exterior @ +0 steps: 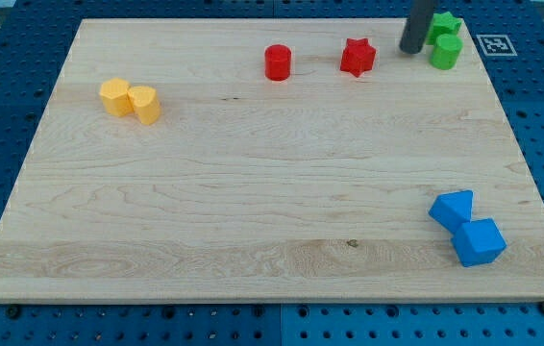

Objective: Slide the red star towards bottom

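Observation:
The red star lies near the view's top, right of centre, on the wooden board. My tip is the lower end of the dark rod. It stands to the right of the star with a gap between them, and just left of the two green blocks. A red cylinder sits to the left of the star.
Two green blocks touch each other at the top right. Two yellow blocks sit side by side at the upper left. Two blue blocks lie at the bottom right near the board's edge. A fiducial tag lies off the board.

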`<state>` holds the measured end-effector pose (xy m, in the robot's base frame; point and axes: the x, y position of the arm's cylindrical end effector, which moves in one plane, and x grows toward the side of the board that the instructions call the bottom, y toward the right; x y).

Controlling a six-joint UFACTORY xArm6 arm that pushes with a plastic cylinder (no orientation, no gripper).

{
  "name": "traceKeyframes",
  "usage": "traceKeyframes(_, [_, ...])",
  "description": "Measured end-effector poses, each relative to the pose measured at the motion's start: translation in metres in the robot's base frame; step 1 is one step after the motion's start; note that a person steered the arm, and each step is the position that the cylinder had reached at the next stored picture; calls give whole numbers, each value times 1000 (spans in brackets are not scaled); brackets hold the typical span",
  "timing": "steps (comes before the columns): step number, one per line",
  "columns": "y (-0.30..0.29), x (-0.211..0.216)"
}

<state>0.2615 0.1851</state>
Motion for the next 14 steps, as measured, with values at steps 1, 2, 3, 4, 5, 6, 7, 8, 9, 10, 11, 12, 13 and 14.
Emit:
traceKeyframes(1, [-53,0])
traceKeyframes(2, [-97,5])
traceKeyframes(3, [-111,28])
traceKeyframes(4, [-110,58])
traceKeyframes(5, [-100,81])
traceKeyframes(6, [-74,98])
traceKeyframes(7, [-69,109])
traceKeyframes(8, [-87,110])
traceKeyframes(9, [-121,122])
traceKeyframes(10, [-137,161])
traceKeyframes(11, [-144,200])
traceKeyframes(12, [-162,228])
traceKeyframes(13, [-183,257])
traceKeyframes(14, [-204,286])
